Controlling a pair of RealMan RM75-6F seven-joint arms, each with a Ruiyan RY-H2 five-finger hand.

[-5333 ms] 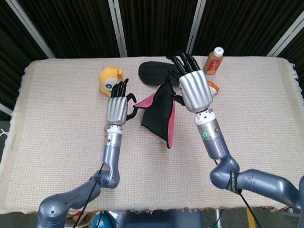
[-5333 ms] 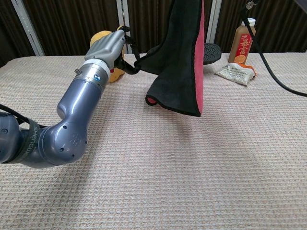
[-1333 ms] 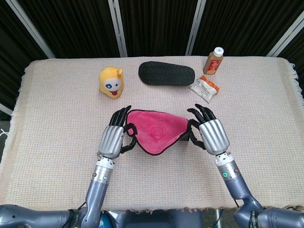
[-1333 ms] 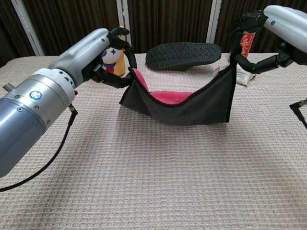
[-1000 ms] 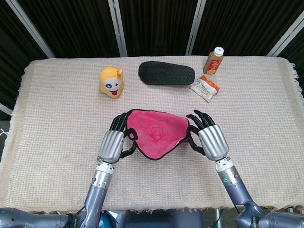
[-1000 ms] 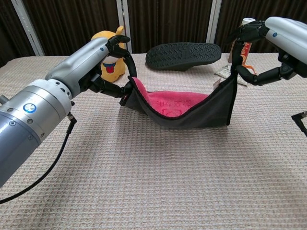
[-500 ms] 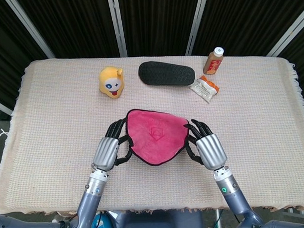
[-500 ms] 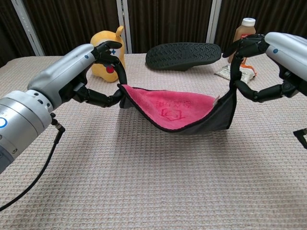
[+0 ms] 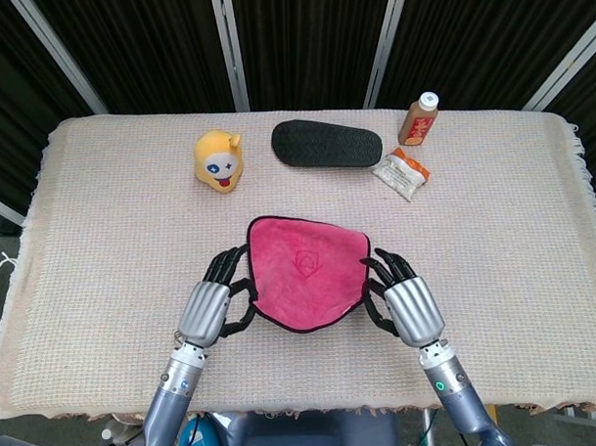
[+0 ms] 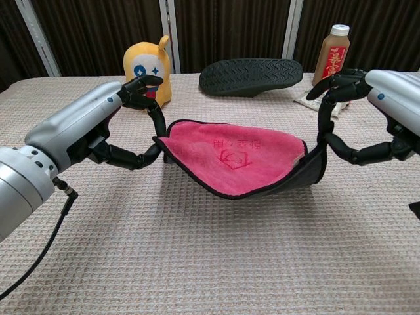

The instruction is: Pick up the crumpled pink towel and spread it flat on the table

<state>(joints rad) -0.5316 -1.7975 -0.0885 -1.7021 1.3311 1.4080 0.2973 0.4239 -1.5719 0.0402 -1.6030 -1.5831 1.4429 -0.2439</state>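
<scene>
Beige woven cloth covers counter (image 9: pixel 103 240). Near centre: pink towel (image 9: pixel 305 272), black-edged, stretched between two hands, sagging just above counter. Left hand (image 9: pixel 208 309) fingers (image 10: pixel 147 105) pinch left edge; right hand (image 9: pixel 411 309) fingers pinch right edge. Far: yellow toy (image 9: pixel 219 159), black shoe sole (image 9: pixel 327 144), snack packet (image 9: pixel 401 173), brown bottle (image 9: pixel 420 119).

Left hand (image 9: pixel 206 310) and right hand (image 9: pixel 407 307) level (each pinching something)

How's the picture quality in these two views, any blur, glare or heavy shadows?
Head view: sharp, evenly lit, dark backdrop. Chest view: pink towel casts a soft shadow on the table; the left robot hand's forearm looms large near the lens; a mild sheen on its casing.
</scene>
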